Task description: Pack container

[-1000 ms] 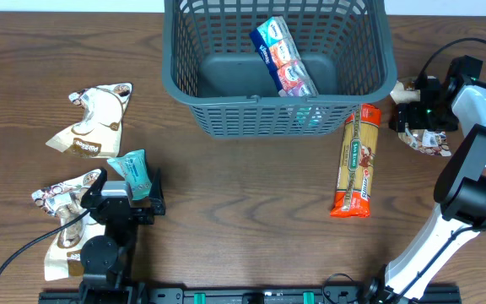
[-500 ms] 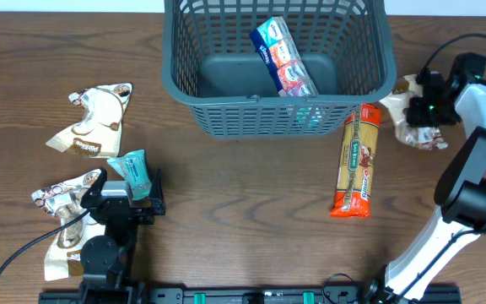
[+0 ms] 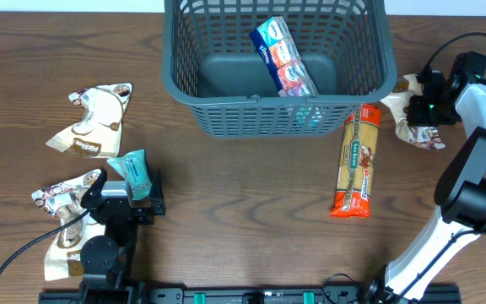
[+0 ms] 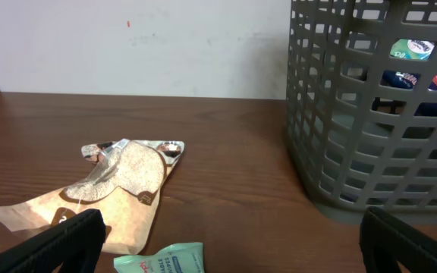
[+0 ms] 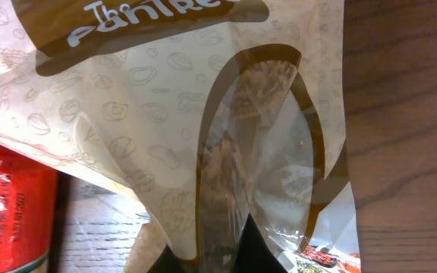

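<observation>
Container (image 3: 234, 114) — grey-blue basket, slotted sides, thick rim.

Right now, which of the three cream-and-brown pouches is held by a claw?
The right-hand pouch, pinched in the right claw beside the basket; the upper-left pouch and lower-left pouch lie loose.

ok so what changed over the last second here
The right end effector closed on the crinkly beige-and-brown snack pouch, which bunched up and shifted slightly toward the dark grey-blue plastic basket. The left end effector stayed open and still. The long orange pasta packet and the blue-and-red packet inside the basket did not move.
</observation>
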Robot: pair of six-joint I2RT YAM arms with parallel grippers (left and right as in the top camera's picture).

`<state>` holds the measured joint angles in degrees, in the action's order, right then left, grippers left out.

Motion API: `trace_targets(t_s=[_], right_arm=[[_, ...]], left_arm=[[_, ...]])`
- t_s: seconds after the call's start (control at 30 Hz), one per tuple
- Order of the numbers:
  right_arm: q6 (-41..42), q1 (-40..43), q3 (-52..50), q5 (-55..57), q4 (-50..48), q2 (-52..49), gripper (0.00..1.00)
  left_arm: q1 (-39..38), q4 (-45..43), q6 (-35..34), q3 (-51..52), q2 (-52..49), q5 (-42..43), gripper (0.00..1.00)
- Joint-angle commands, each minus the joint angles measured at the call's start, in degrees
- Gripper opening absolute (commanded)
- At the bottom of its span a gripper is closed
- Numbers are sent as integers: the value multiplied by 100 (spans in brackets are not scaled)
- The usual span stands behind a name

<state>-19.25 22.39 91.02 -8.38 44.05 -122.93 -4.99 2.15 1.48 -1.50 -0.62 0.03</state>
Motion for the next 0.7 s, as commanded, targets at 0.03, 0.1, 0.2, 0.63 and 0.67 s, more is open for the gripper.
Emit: trace_targets(t_s=[0.03, 0.1, 0.2, 0.63, 0.67], right_arm=[[256, 2, -68, -238, 37, 208, 2], [334, 2, 33, -247, 13, 507, 2], [428, 2, 212, -262, 4, 1003, 2], [560, -35, 466, -1270, 46, 3305, 2], [592, -48, 466, -1309, 44, 3456, 2]], left_arm=[[-22, 208, -9, 127, 39, -50, 99], [-22, 208, -9, 127, 39, -50, 99], [-22, 208, -11, 127, 39, -50, 99], [-22, 208, -11, 127, 39, -50, 99], [-22, 208, -9, 127, 39, -50, 99]])
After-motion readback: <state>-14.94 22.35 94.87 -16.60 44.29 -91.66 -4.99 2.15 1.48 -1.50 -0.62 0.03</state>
